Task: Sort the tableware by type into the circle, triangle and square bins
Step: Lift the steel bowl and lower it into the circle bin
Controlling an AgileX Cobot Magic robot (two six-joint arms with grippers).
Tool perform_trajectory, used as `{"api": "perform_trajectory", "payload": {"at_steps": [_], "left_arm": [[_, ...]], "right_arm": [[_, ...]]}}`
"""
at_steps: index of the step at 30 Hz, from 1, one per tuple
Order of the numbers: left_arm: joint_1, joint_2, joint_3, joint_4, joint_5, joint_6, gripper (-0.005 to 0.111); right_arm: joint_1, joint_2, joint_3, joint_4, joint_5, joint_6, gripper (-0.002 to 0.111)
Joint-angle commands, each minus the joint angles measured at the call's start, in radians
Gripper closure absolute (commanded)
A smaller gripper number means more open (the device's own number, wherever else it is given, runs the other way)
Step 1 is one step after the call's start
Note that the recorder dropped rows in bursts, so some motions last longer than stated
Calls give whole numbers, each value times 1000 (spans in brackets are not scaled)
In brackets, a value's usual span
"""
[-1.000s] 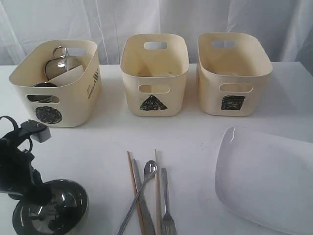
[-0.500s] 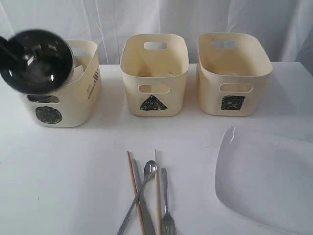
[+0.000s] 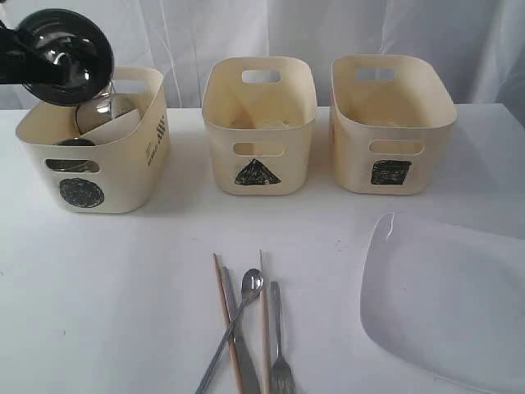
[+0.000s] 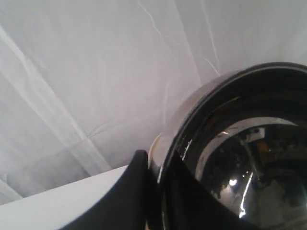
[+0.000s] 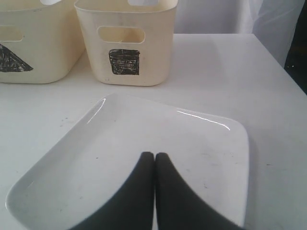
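Note:
My left gripper (image 3: pixel 23 64) is shut on the rim of the steel bowl (image 3: pixel 66 54) and holds it tilted in the air over the back left of the circle bin (image 3: pixel 135 168). In the left wrist view its jaws (image 4: pixel 156 160) pinch the steel bowl's (image 4: pixel 240 158) wall. A steel mug (image 3: pixel 98 111) and a small white bowl (image 3: pixel 115 130) lie in the circle bin. The triangle bin (image 3: pixel 220 139) and the square bin (image 3: pixel 353 156) stand to its right. My right gripper (image 5: pixel 154 155) hangs shut and empty above the white plate (image 5: pixel 168 129).
Chopsticks (image 3: pixel 223 316), a spoon (image 3: pixel 248 287), a knife (image 3: pixel 244 353) and a fork (image 3: pixel 281 349) lie crossed at the table's front middle. The large plate (image 3: pixel 451 304) fills the front right. A white curtain hangs behind the bins.
The left gripper has lifted the steel bowl from the table's front left up to above the circle bin. The right gripper has not moved.

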Motion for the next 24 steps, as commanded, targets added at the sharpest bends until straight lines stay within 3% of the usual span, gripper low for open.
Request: {"api": "perform_trajectory", "payload": {"at_steps": [1, 8, 12, 17, 24], "left_arm": [[-1, 99, -82, 100, 1, -40, 101], [-1, 159, -114, 105, 31, -76, 58], [-1, 159, -114, 105, 32, -94, 43], [-2, 104, -114, 105, 85, -97, 40], [-2, -66, -114, 59, 305, -97, 42]], "right_arm": [[-5, -6, 0, -2, -8, -5, 108], [-5, -6, 0, -2, -8, -5, 108], [-5, -6, 0, -2, -8, -5, 108], [-5, -6, 0, -2, -8, -5, 108], [-5, -6, 0, -4, -8, -5, 108]]}}
